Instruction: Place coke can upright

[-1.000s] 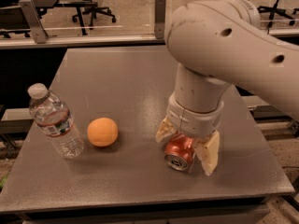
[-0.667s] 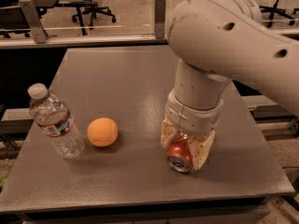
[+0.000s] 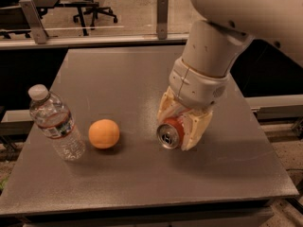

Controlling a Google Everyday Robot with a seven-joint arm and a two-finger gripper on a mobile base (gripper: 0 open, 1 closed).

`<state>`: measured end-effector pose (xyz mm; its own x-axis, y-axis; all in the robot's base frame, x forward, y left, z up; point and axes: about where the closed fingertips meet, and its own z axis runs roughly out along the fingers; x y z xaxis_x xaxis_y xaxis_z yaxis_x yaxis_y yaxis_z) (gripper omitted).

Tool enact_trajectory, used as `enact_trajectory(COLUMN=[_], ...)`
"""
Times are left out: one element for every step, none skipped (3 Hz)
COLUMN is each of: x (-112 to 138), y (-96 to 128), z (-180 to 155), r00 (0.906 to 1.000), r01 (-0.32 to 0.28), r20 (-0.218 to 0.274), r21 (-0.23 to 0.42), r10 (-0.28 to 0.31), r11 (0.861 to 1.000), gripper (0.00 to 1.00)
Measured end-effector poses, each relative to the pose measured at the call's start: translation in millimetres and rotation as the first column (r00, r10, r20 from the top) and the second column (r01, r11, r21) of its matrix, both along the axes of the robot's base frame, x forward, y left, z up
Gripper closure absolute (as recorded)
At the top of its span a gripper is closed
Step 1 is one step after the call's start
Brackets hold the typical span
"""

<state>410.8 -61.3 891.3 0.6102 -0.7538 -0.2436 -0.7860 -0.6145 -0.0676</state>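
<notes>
The coke can (image 3: 171, 132) is red with a silver pull-tab end facing me. It is tilted on its side, right of the table's middle, held between the cream fingers (image 3: 195, 130) of my gripper (image 3: 179, 125). The gripper comes down from the large white arm and is shut on the can, which sits at or just above the grey table top (image 3: 142, 84). The can's red body is mostly hidden by the fingers.
A round orange (image 3: 104, 134) lies left of the can. A clear plastic water bottle (image 3: 56, 123) stands at the left edge of the table. Office chairs and a rail stand behind the table. The table's front and right edges are close.
The gripper's fingers have closed on the can, and the arm with the can has shifted and tilted so the silver end faces more to the left.
</notes>
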Motion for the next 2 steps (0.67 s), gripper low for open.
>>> enact_trajectory(x=[17,40], y=[9,8], z=[20,35], r00=[0.9918,0.9473], r01=[0.122,0.313], r20=[-0.049,-0.133], r21=[0.084,0.187], r10=[-0.118,-0.292], r11=[0.989,0.931], gripper=[1.0,1.0])
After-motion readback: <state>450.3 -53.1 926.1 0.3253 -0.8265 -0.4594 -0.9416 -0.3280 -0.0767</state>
